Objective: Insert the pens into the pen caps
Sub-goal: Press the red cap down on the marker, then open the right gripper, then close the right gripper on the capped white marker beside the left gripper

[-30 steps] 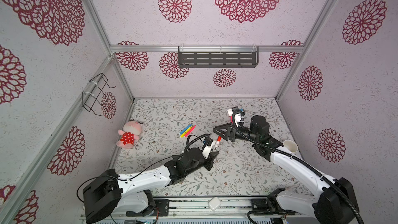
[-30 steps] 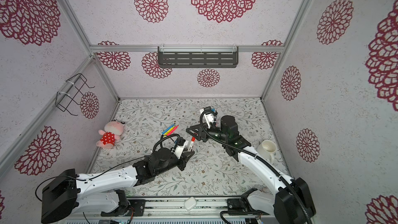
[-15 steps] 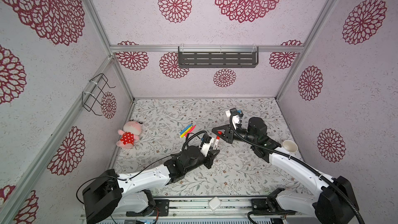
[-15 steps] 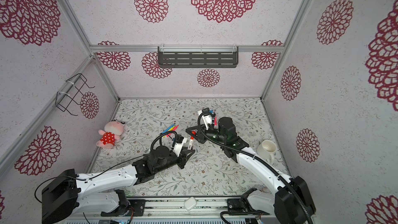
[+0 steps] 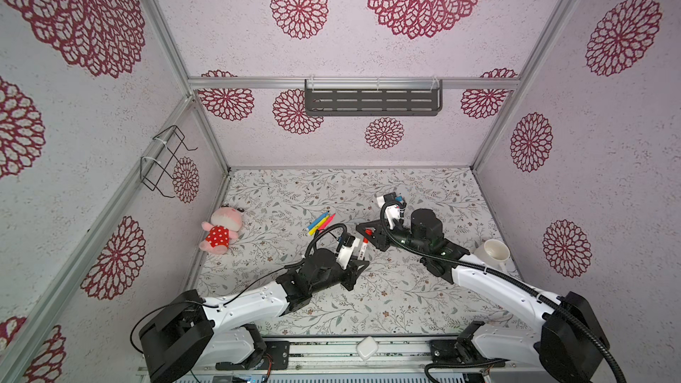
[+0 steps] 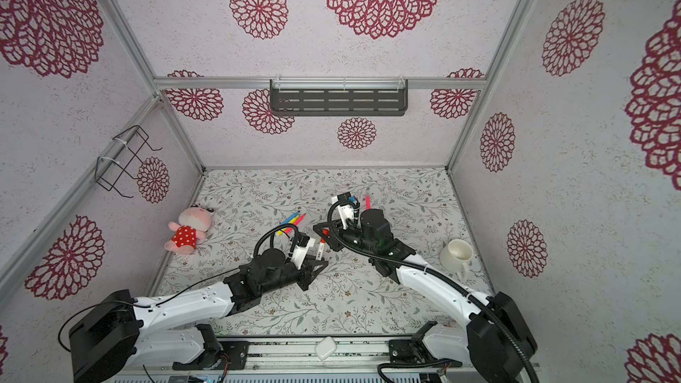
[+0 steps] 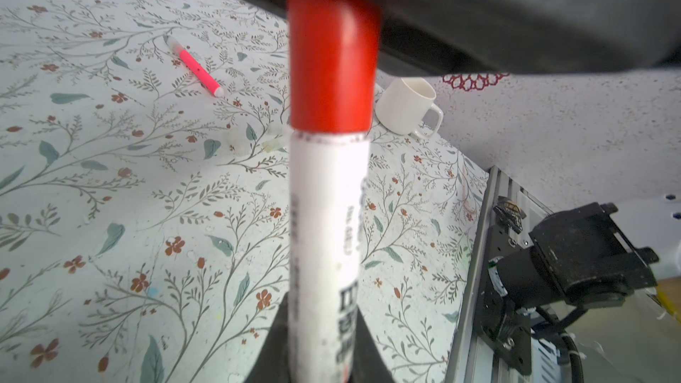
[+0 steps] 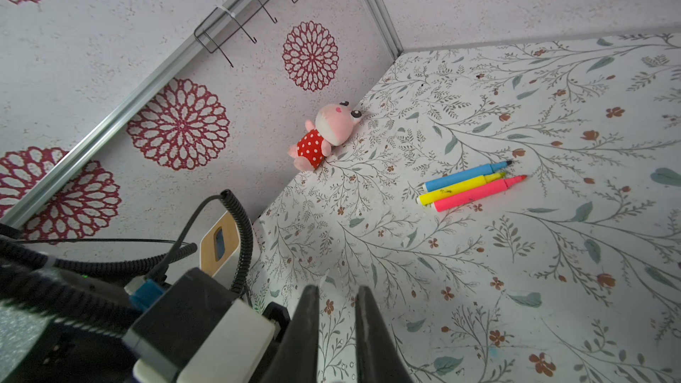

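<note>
Ctr of both top views: left tool [image 5: 362,262] is clenched on a white-and-red plastic marker pen [image 5: 363,249]. The pen's red end pokes up-frame to the right tool [image 5: 368,233], which sits just above it over the floral-print table [image 5: 405,289]. Right tool is closed. Its wrist cam shows only a slit between the black fingers [image 8: 302,329], w/ nothing visible in it. Left wrist cam shows the red end running under the right tool's dark body, so can't tell if it is gripped there. Left of frame ctr, just up-left of the left tool, three uncapped pens lie side by side and touching: a blue plastic marker pen [image 8: 464,175], a yellow marker pen [image 8: 460,187] and a pink marker pen [image 8: 479,193]. A second pink pen [image 6: 367,201] lies just above the right arm's wrist, wearing a see-through whitish cap [image 7: 172,41] on one end. What look like two tiny loose see-through caps [image 7: 236,140], blurred, lie betw. that pen and a white ceramic mug [image 5: 492,252] at the table's right edge. A pink plush toy in a red spotted dress [image 5: 221,230] lies at the left edge.
</note>
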Motion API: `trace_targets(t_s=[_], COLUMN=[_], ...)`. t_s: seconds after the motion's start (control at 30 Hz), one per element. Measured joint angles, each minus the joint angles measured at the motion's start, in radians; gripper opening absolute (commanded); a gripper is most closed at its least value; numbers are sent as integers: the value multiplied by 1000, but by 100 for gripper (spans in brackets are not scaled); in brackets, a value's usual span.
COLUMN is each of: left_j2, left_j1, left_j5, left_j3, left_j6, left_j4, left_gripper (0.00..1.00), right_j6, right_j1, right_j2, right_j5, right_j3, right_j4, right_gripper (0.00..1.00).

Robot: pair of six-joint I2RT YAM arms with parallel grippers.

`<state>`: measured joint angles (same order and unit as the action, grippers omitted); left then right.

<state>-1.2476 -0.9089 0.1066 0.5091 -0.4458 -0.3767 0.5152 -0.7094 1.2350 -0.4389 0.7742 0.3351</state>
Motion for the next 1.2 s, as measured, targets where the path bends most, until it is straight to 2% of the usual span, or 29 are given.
trace_targets(t_s=[0.23,0.43,0.6,0.8,0.87,0.93,1.0,1.03,1.07,1.2], left_j2=[37,47,78,119,117,107,89,78,73,68], left_j1=[74,105,134,141,141,141,162,182,192,191], left_j5=[140,187,233,255,266,284,267,246,235,193], left_j3=[-20,-43,-69,-69,-69,-65,-42,-25,-14,-1], left_j6=[-13,-34,-45,-42,-40,-52,-84,-98,-107,-129], left_j4=[24,56,85,101,83,37,-12,-43,-65,-128], left_gripper=[0,0,0,0,0,0,0,0,0,0], right_j6=[3,45,43,25,-6,-68,-136,-164,-188,-224], right_j1=[-69,-133,-179,-193,-194,-199,-200,-189,-180,-62], right_j2=[17,66,92,60,40,4,-60,-108,-146,-301], right_j5=[122,229,294,305,311,334,332,317,298,212], right_j3=[-37,-91,-80,-50,-16,40,64,66,66,67], right_j4=[80,210,195,144,68,-66,-204,-273,-316,-391], right_gripper=[0,0,0,0,18,44,64,68,69,68])
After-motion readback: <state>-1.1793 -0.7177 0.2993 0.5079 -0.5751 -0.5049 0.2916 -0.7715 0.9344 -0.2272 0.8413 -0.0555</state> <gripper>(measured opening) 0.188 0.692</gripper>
